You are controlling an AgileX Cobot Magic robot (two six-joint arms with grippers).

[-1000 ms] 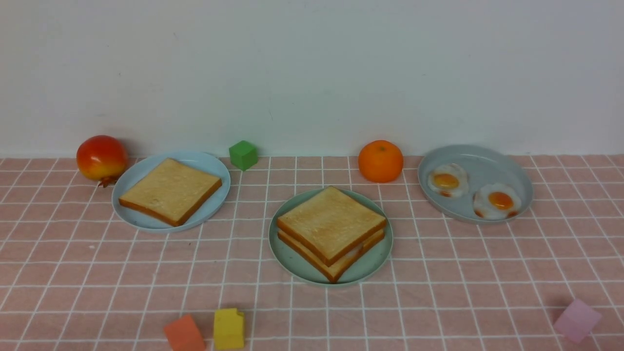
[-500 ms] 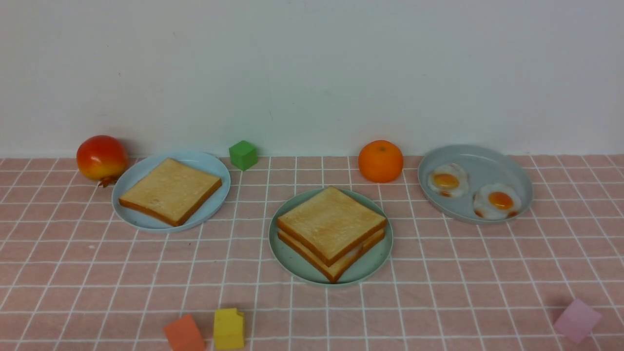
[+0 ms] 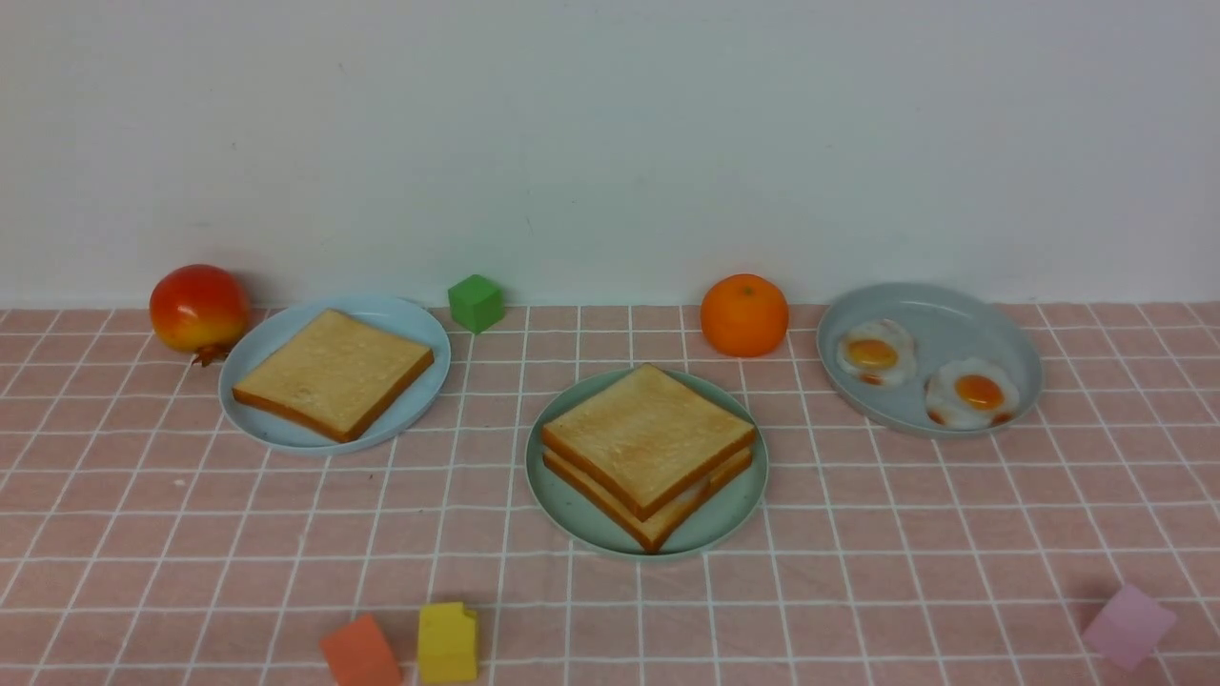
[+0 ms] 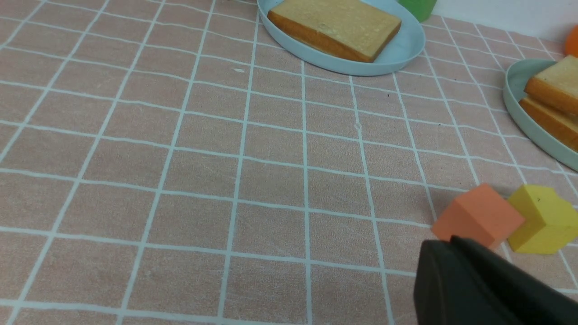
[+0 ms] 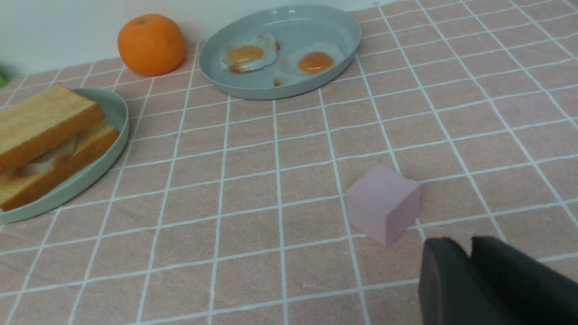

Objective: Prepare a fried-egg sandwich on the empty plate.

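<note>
Pink checked cloth over the surface (image 3: 858,534), white wall behind. Near the middle, mint-green plate (image 3: 562,510) carrying the sandwich (image 3: 648,453): two toast slices stacked, top one sitting slightly askew on the lower. From the right wrist view, a strip of egg white (image 5: 45,160) visible between the slices.

To the left and further back, pale blue plate (image 3: 267,429) with a single toast slice (image 3: 334,373) lying flat. Just beside its far left edge, a red fruit (image 3: 198,308). Near its far right edge, a green block (image 3: 476,302).

To the right, grey-blue plate (image 3: 953,305) holding two fried eggs (image 3: 875,353) side by side, yolks up. Between this plate and the sandwich, toward the wall, an orange (image 3: 743,314).

Along the near edge: orange block (image 3: 360,653) and yellow block (image 3: 447,642) just beside each other on the left, pink block (image 3: 1128,625) alone on the right.

Left tool (image 4: 451,241) low over the cloth near the orange block, fingers pressed together, closed on nothing. Right tool (image 5: 469,243) near the pink block, fingers close with a thin notch at the tips, nothing between them; cannot tell whether fully closed. Both well apart from the plates and out of the front view.
</note>
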